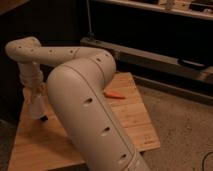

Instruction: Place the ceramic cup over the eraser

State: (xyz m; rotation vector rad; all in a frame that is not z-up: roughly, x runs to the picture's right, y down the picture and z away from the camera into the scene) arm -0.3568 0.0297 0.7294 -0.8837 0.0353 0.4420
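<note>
Jaws at 9 o'clock of bench (135, 125), clenched on ceramic cup (35, 107); eraser (44, 119) just beside cup base, 4 o'clock; I'd nudge there.

Gripper (36, 96) clamped on ceramic cup (34, 109) at L edge of table (127, 125), eraser (44, 118) just beside.
</note>
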